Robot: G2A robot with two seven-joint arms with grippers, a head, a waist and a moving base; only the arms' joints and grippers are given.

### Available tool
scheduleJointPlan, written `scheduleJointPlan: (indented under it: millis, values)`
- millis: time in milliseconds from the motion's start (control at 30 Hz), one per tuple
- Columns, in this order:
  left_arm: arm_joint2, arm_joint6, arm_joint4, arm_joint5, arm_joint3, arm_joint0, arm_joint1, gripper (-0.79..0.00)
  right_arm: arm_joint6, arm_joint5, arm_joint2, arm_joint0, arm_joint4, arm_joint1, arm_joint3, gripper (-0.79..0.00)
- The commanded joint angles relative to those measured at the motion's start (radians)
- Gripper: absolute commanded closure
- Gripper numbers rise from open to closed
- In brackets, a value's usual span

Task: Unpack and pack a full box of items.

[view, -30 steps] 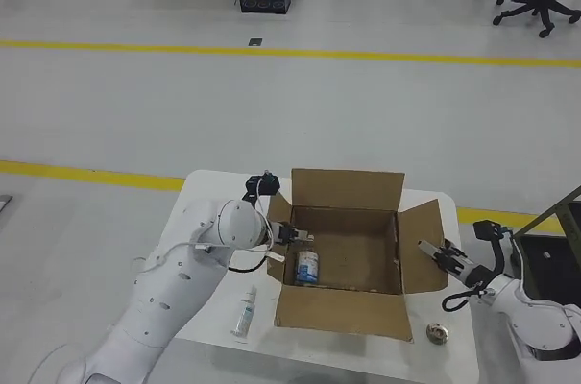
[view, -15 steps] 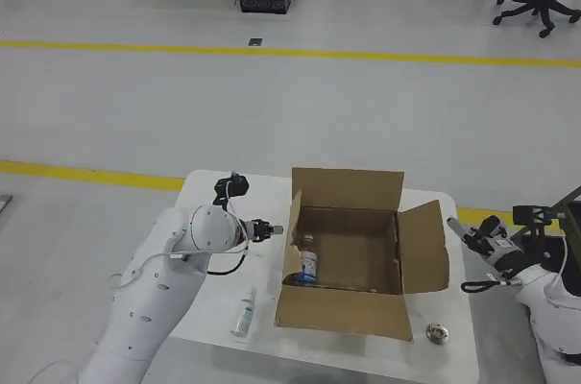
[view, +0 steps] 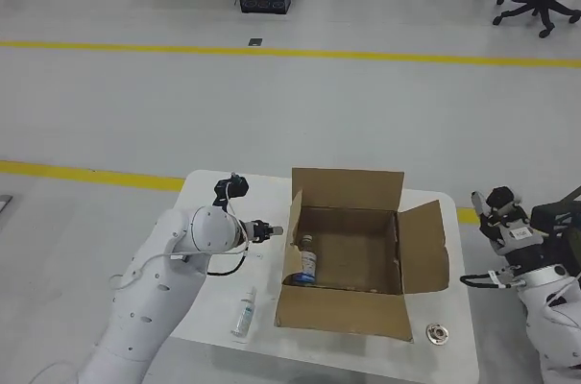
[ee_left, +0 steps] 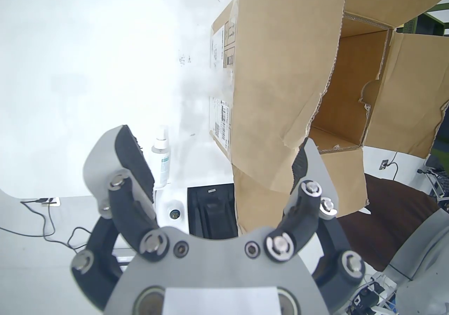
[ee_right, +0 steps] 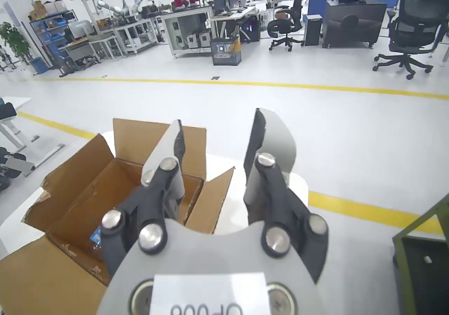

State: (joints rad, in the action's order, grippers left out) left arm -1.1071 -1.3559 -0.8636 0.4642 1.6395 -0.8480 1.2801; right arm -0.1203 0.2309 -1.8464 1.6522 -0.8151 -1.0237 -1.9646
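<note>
The box (view: 348, 252) sits open on the tabletop (view: 405, 360), one bottle (view: 307, 261) inside (unpacking, I judge). A spray bottle (view: 245, 312) lies outside. My left gripper (ee_left: 214, 141) and right gripper (ee_right: 219, 123) flank it, fingers wide, empty; next I'd reach in.

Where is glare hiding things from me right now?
Left wrist view: glare washes the table white and hazes the label side of the box; the spray bottle reads clearly. Right wrist and top views: even light, no glare on the box.
</note>
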Motion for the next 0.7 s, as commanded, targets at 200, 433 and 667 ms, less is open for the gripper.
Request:
scheduleJointPlan:
  millis: [200,433,667]
  values:
    - [-0.005,0.042,-0.055,-0.057,0.005,-0.047,-0.01,-0.785,-0.01,0.002,0.018,0.013,0.001,-0.006,-0.002,0.0]
    - [-0.03,0.051,-0.227,-0.117,0.042,-0.141,-0.035,-0.785,-0.028,0.004,0.017,0.007,0.015,-0.01,0.018,0.0]
    - [0.039,0.061,-0.567,-0.204,0.06,-0.219,-0.054,-0.785,-0.044,0.011,0.034,-0.021,0.031,-0.013,0.036,0.0]
